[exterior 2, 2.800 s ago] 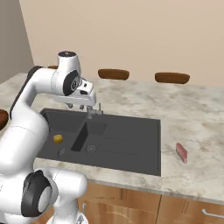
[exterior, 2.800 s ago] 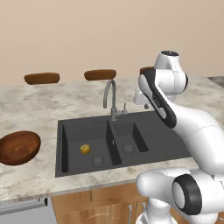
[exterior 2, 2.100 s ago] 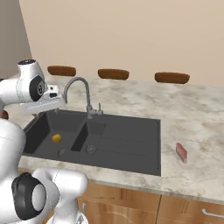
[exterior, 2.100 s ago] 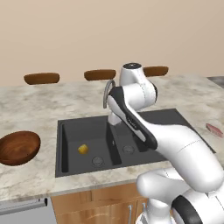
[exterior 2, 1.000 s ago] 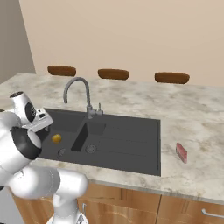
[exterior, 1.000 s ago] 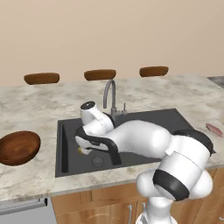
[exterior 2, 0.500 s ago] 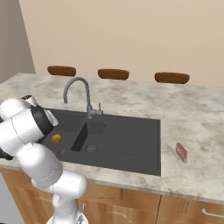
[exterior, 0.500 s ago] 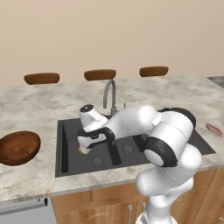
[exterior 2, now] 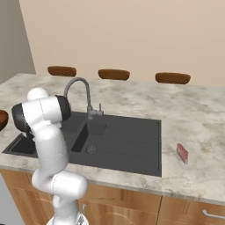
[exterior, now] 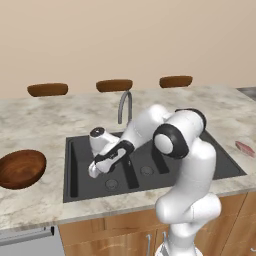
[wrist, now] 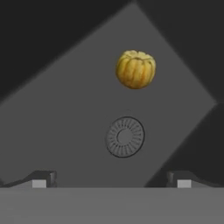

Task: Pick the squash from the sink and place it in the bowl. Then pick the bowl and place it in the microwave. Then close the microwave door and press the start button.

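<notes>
The small yellow ribbed squash (wrist: 135, 69) lies on the floor of the sink's left basin, beyond the round drain (wrist: 125, 136) in the hand view. My gripper (wrist: 111, 181) hangs above the basin floor, open, with nothing between its fingertips (wrist: 41, 179). In the left base view the gripper (exterior: 95, 171) reaches down into the left basin of the dark sink (exterior: 75, 192), and the hand covers the squash. The brown wooden bowl (exterior: 21, 168) sits on the counter left of the sink. The microwave and its door are out of view.
The curved grey faucet (exterior: 125, 102) rises behind the sink's divider, close to my forearm. A small red object (exterior 2: 182, 153) lies on the counter right of the sink. Three brown stool tops (exterior: 114, 85) line the counter's far edge.
The arm has folded in and lowered the hand deeper into the left basin, over the squash, which now hides behind the hand in the left base view. The gripper stays open.
</notes>
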### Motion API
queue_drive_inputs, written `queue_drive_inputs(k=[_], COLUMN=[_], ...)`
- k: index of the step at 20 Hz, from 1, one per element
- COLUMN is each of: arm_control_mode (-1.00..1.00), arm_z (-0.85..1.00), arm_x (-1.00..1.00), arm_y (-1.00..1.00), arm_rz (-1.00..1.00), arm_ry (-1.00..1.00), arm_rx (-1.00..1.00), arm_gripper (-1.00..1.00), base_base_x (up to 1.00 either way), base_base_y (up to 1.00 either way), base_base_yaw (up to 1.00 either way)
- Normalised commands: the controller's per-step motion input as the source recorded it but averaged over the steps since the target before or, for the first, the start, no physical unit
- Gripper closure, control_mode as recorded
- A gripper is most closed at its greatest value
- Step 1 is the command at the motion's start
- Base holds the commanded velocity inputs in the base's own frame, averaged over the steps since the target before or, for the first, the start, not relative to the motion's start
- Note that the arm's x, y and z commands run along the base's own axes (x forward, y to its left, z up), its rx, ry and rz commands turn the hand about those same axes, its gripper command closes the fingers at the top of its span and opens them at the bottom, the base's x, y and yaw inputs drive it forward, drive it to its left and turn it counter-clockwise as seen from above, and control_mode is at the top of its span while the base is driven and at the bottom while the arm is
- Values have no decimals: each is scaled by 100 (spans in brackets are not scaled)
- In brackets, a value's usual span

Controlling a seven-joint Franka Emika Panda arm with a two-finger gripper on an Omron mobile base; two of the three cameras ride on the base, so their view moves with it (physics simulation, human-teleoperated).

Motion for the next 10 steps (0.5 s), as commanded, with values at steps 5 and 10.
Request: queue_drive_inputs(k=[5,10], arm_control_mode=[-100,-100], arm_z=[-28,-42], arm_x=[64,62], arm_y=[27,26], arm_rz=[3,2], arm_ry=[-5,-1], arm_rx=[0,0], arm_gripper=[-100,-100], base_base_x=[0,0], base_base_y=[0,0], base_base_yaw=[0,0])
